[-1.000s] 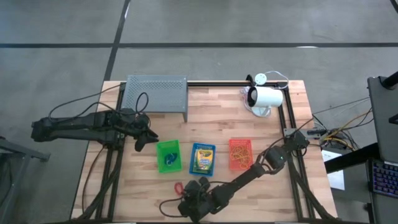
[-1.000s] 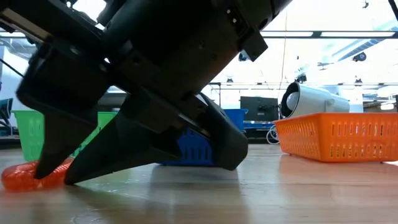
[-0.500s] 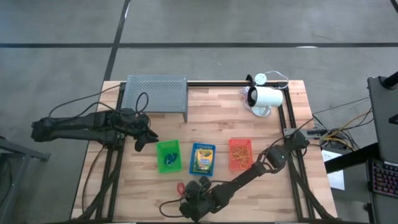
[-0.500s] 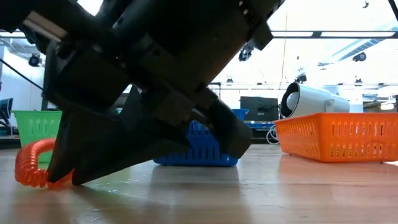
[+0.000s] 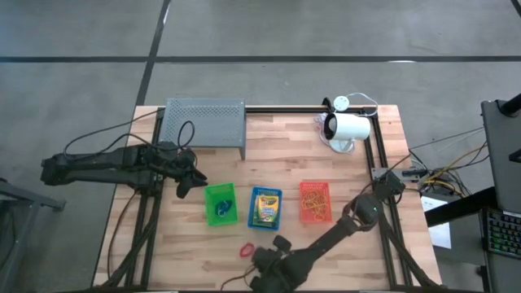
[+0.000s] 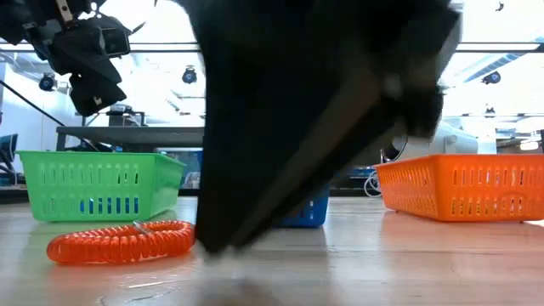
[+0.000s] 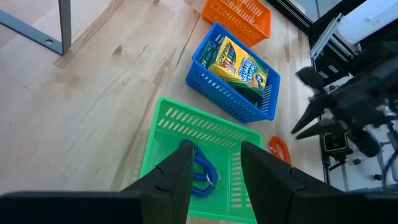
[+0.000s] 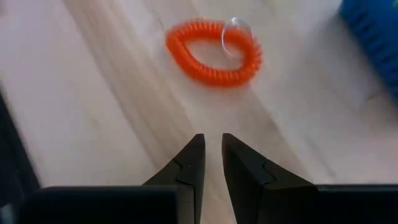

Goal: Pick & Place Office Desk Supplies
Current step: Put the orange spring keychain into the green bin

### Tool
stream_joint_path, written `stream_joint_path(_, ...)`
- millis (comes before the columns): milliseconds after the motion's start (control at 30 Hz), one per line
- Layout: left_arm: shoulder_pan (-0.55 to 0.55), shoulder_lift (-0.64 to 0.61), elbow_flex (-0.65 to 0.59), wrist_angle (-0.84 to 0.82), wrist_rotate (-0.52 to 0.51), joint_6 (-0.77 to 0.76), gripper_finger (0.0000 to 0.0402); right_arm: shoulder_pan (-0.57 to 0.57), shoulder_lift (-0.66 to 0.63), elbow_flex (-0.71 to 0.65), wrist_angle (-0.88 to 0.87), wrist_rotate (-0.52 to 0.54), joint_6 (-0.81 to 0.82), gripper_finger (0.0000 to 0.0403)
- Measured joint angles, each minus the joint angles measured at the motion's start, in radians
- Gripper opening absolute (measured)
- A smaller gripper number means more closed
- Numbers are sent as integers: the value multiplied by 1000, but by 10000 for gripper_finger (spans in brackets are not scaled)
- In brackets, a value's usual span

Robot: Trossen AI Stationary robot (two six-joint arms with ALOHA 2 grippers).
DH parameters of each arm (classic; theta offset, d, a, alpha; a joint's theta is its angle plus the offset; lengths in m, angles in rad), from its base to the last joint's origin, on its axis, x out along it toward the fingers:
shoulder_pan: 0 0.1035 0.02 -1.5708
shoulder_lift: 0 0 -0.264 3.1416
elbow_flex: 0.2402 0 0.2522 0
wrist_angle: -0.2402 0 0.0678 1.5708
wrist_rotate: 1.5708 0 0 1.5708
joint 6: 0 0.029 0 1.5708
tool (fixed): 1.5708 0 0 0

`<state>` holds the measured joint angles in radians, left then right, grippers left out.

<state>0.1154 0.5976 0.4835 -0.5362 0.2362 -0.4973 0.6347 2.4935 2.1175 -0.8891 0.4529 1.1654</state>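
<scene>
Ann: Since a second ago the right gripper [image 8: 210,158] has backed off; the red coil [image 5: 247,249] lies free, near edge.

Bo: Jaws narrow, empty. It should straddle the loop squarely. The left gripper [image 7: 214,167] hangs parted beside the green basket [image 7: 168,121].

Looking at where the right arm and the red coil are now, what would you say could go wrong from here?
1. The red coil lies loose on the table, ahead of the right pincer, whose fingers are nearly closed and empty. Another pass with so narrow a gap may just push the coil away.
2. The coil sits close to the blue basket, so a nudge might wedge it against the wall.
3. The left pincer hovers beside the green basket; both arms could crowd there.
</scene>
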Motion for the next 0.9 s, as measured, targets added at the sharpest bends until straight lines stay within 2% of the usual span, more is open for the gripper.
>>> stream_joint_path(200,0,0,0,0,0,0,138,39,-1,74,-10,200,-95,56)
stream_joint_path(367,0,0,0,0,0,0,138,34,-1,83,11,217,-149,56)
stream_joint_path(533,0,0,0,0,0,0,138,26,-2,77,13,229,-277,56)
stream_joint_path(900,0,0,0,0,0,0,138,24,-2,77,17,288,-323,56)
